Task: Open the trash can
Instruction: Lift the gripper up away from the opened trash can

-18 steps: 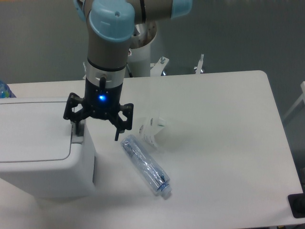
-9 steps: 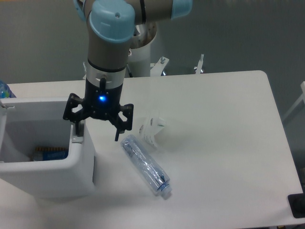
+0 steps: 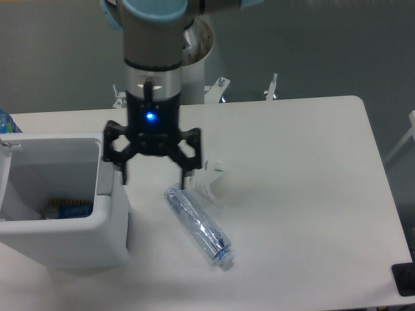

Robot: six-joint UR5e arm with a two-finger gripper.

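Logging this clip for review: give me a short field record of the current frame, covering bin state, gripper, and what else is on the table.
trash can: lid open, interior visible, something lies at the bottom
gripper: jaws spread wide, holding nothing, raised just right of the bin's tab edge
crushed clear plastic bottle: lying on the table, right of the bin
crumpled clear wrapper: beside the bottle's upper end
task status: bin appears open
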